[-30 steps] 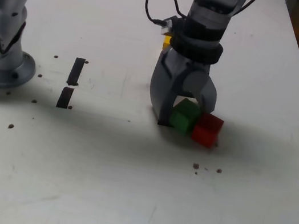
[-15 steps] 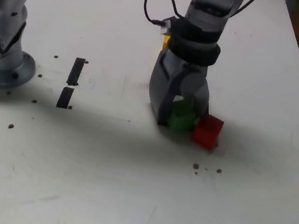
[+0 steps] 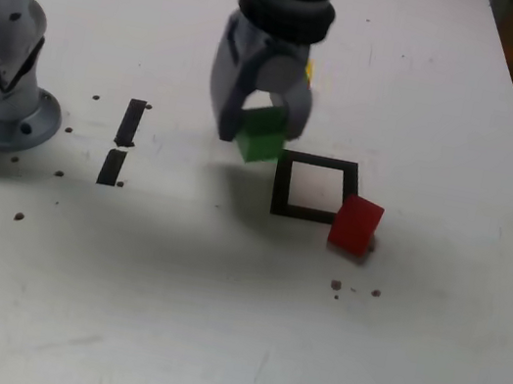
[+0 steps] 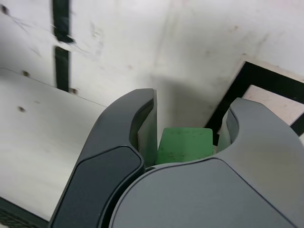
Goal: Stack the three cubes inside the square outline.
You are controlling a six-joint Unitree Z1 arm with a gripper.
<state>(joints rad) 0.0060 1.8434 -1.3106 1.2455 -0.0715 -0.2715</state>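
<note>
Nothing is stacked yet. The claw is pinching the green cube between its two jaws and carrying it clear of the counter, just outside the square outline at about its 10 o'clock in the exterior view. In the wrist view the green cube is sitting snug between the jaws, with a corner of the outline showing beyond it.

The outline's white inside is holding no cube. The red cube is lying tilted at the outline's 5 o'clock corner, overlapping the tape there, so it is judged not properly placed. The yellow cube is barely showing behind the claw, at roughly the outline's 12 o'clock, well apart from it; most of it is hidden.

Left to do, as judged: setting one cube inside the frame, then the other two on top.

Count: three cubes (one green, one red, one yellow), one square outline, one claw, two short black strips toward the outline's 9 o'clock.
</note>
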